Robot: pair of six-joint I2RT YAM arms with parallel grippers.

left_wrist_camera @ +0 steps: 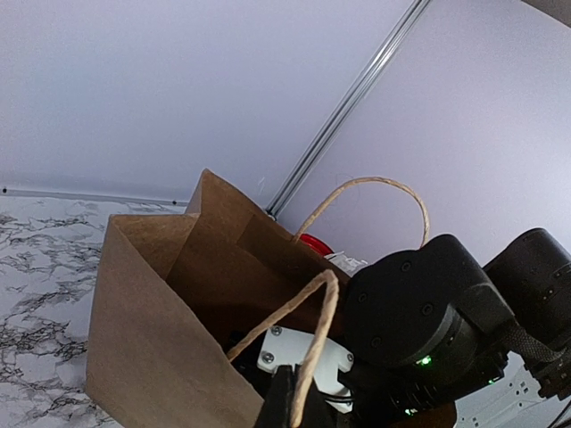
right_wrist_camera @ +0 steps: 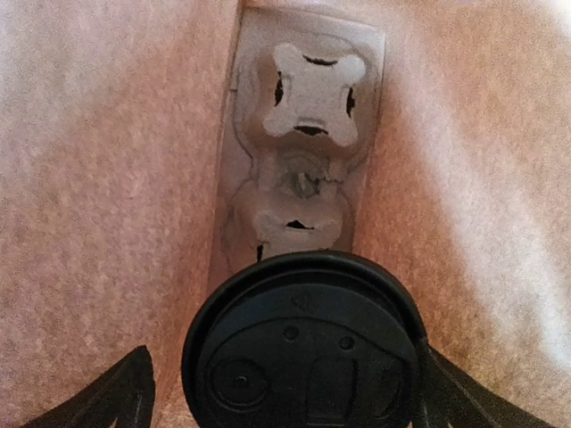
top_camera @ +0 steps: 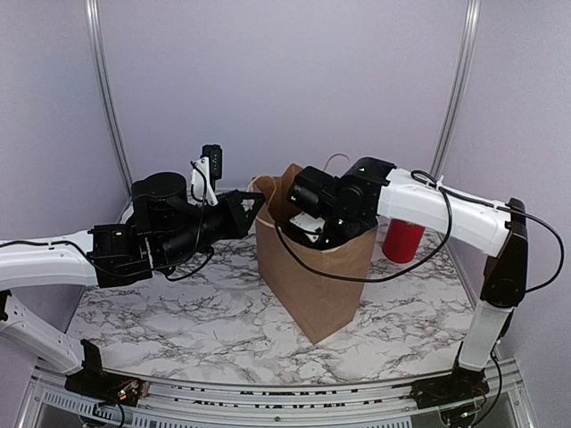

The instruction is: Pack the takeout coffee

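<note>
**A:** Which step is going on here?

**B:** The placing step, I am judging; the right hand (right_wrist_camera: 284, 355) is reaching down inside the paper bag (top_camera: 312, 285), which is standing upright on the tabletop (top_camera: 178, 312); the takeout coffee (right_wrist_camera: 303, 366) is sitting upright between the fingers (right_wrist_camera: 125, 397), its black lid facing the wrist camera.

**A:** Is that hand gripping the cup?

**B:** I cannot tell; the fingers are standing wide, one on each side of the lid; one is showing a sliver of bag between itself and the rim, the other is meeting the rim; the lid is hiding everything lower down.

**A:** What is lying beneath?

**B:** A moulded cup carrier (right_wrist_camera: 308, 89) is lying on the bag's floor, its cross-cut slots showing beyond the cup; whether the cup is sitting in a nearer slot or hanging above one, I cannot tell.

**A:** And the other arm?

**B:** The left hand (top_camera: 252, 203) is reaching to the bag's rim beside the twine handle (left_wrist_camera: 308, 339); I am guessing it is steadying the mouth; whether it is pinching anything is not showing.

**A:** What is the next move calling for?

**B:** If the cup is hanging, lowering it level into a slot; if it is seated, letting go and rising straight up, clearing walls and handle without tipping it.
</note>
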